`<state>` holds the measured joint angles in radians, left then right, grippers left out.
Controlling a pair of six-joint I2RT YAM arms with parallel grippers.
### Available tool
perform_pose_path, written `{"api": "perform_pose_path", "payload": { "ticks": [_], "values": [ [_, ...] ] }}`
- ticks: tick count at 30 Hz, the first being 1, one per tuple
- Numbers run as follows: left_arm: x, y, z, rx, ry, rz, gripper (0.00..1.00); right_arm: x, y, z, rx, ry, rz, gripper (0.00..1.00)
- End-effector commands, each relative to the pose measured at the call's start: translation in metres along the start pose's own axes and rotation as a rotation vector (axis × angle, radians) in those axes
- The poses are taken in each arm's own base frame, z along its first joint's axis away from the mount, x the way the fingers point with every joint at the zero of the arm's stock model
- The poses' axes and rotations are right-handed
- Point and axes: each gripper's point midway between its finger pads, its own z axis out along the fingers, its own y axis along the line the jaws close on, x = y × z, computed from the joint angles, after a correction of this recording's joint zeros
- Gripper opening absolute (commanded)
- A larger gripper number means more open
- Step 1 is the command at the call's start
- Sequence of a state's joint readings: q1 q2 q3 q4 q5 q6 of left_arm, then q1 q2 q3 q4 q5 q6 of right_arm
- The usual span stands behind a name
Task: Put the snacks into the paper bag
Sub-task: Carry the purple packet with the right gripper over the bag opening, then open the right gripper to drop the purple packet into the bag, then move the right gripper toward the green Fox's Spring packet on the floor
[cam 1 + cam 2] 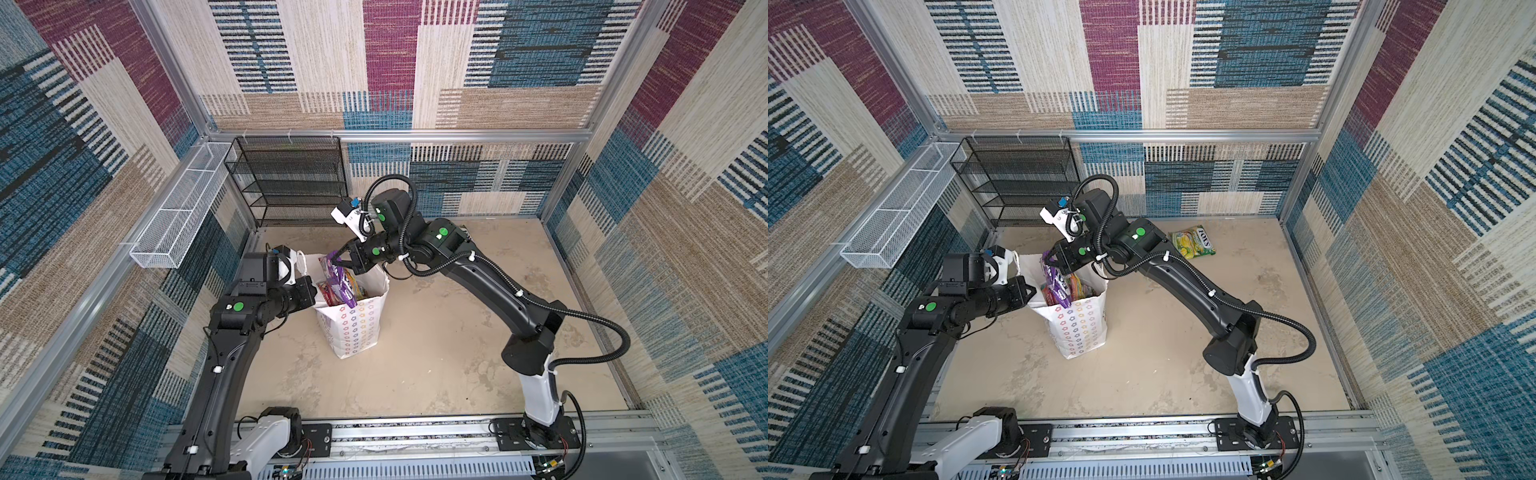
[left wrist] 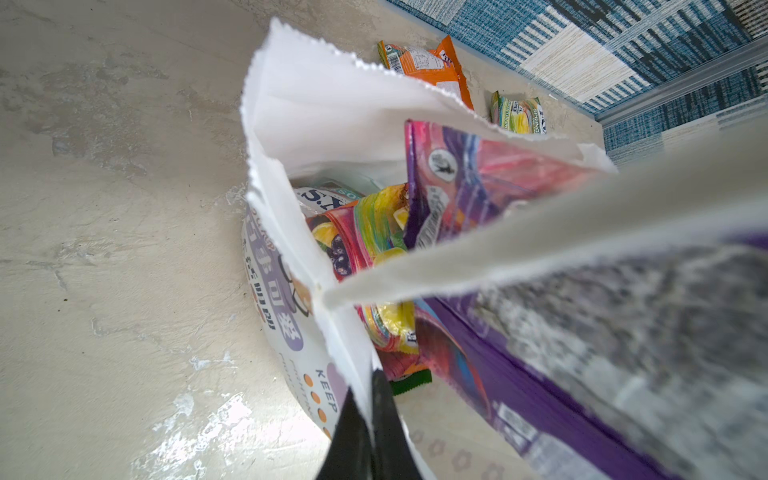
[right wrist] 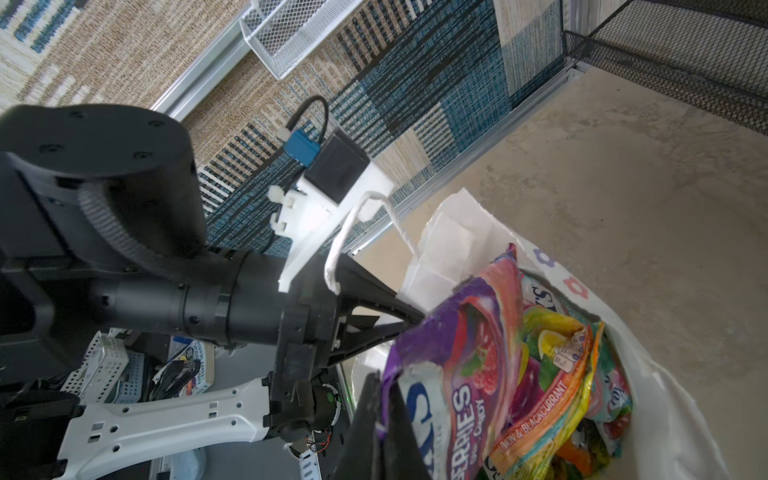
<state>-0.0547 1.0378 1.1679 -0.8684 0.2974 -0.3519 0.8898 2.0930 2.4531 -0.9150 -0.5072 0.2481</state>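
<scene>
The left gripper is clamped on the left rim of the paper bag, which stands upright on the table left of centre, its mouth open. Several colourful packets already lie inside. Over the mouth, the right gripper pinches the top edge of a purple packet, whose lower part reaches down into the bag. Further right, an orange packet and a yellow-green packet lie flat near the table's far edge
</scene>
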Motion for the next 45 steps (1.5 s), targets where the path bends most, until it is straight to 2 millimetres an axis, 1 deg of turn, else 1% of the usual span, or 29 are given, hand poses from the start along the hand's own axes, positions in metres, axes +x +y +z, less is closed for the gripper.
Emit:
{"api": "perform_pose_path", "payload": {
  "ticks": [1,3,6,8,11,12,14,15,16,17,20,23,24,25,27,29,30,31,33,34,36,38,42,44,45],
  "values": [
    [-0.011,-0.005,-0.001,0.023,-0.044,0.042,0.01,0.004,0.002,0.004,-0.024,0.039,-0.027,0.00],
    [-0.010,-0.005,0.000,0.024,-0.042,0.039,0.01,0.003,-0.001,0.007,-0.025,0.043,-0.028,0.00],
    [-0.011,-0.006,0.000,0.026,-0.044,0.040,0.01,0.003,-0.011,0.006,-0.023,0.045,-0.023,0.01],
    [-0.011,-0.006,0.000,0.027,-0.041,0.039,0.01,0.002,-0.018,0.005,-0.005,0.041,-0.017,0.05],
    [-0.011,-0.006,0.000,0.026,-0.042,0.040,0.01,0.000,-0.024,0.006,0.014,0.033,-0.015,0.13],
    [-0.011,-0.006,0.000,0.026,-0.042,0.040,0.01,-0.001,-0.026,0.006,0.030,0.027,-0.016,0.20],
    [-0.011,-0.006,0.000,0.026,-0.043,0.040,0.01,-0.007,-0.030,0.003,0.059,0.002,-0.025,0.29],
    [-0.011,-0.006,0.000,0.026,-0.042,0.041,0.01,-0.012,-0.031,0.001,0.078,-0.020,-0.031,0.38],
    [-0.011,-0.006,0.000,0.025,-0.041,0.039,0.01,-0.019,-0.030,-0.004,0.093,-0.046,-0.034,0.41],
    [-0.011,-0.006,0.000,0.026,-0.041,0.040,0.01,-0.023,-0.030,-0.007,0.100,-0.065,-0.036,0.42],
    [-0.011,-0.005,0.001,0.021,-0.038,0.038,0.01,-0.040,-0.021,-0.026,0.131,-0.133,-0.047,0.47],
    [-0.010,-0.004,0.001,0.020,-0.037,0.037,0.01,-0.057,-0.009,-0.060,0.188,-0.221,-0.067,0.55],
    [-0.011,-0.005,0.001,0.022,-0.039,0.038,0.01,-0.063,-0.004,-0.074,0.204,-0.258,-0.078,0.60],
    [-0.011,-0.005,0.001,0.021,-0.040,0.038,0.01,-0.068,0.000,-0.088,0.226,-0.293,-0.084,0.67],
    [-0.010,-0.005,0.000,0.022,-0.040,0.040,0.03,-0.074,-0.001,-0.114,0.289,-0.354,-0.082,0.79],
    [-0.011,-0.006,-0.003,0.025,-0.047,0.044,0.09,-0.074,-0.011,-0.135,0.378,-0.389,-0.050,0.87],
    [-0.012,-0.007,-0.005,0.029,-0.054,0.048,0.13,-0.072,-0.016,-0.145,0.420,-0.401,-0.034,0.89],
    [-0.012,-0.008,-0.006,0.033,-0.060,0.051,0.17,-0.070,-0.020,-0.150,0.450,-0.407,-0.022,0.91],
    [-0.012,-0.010,-0.011,0.036,-0.074,0.058,0.29,-0.059,-0.034,-0.155,0.521,-0.405,0.000,0.99],
    [-0.013,-0.010,-0.013,0.034,-0.082,0.061,0.35,-0.053,-0.042,-0.156,0.557,-0.396,0.012,1.00],
    [-0.013,-0.009,-0.016,0.029,-0.096,0.065,0.50,-0.036,-0.058,-0.150,0.607,-0.357,0.035,1.00],
    [-0.014,-0.010,-0.019,0.028,-0.110,0.069,0.61,-0.022,-0.063,-0.138,0.583,-0.328,0.049,1.00],
    [-0.017,-0.001,-0.025,-0.027,-0.139,0.063,0.80,-0.005,-0.056,-0.110,0.443,-0.289,0.057,0.99],
    [-0.018,0.005,-0.027,-0.063,-0.149,0.059,0.86,-0.002,-0.055,-0.101,0.403,-0.281,0.057,0.97],
    [-0.018,0.007,-0.028,-0.076,-0.154,0.057,0.87,-0.001,-0.049,-0.093,0.355,-0.273,0.052,0.95]
  ]
}}
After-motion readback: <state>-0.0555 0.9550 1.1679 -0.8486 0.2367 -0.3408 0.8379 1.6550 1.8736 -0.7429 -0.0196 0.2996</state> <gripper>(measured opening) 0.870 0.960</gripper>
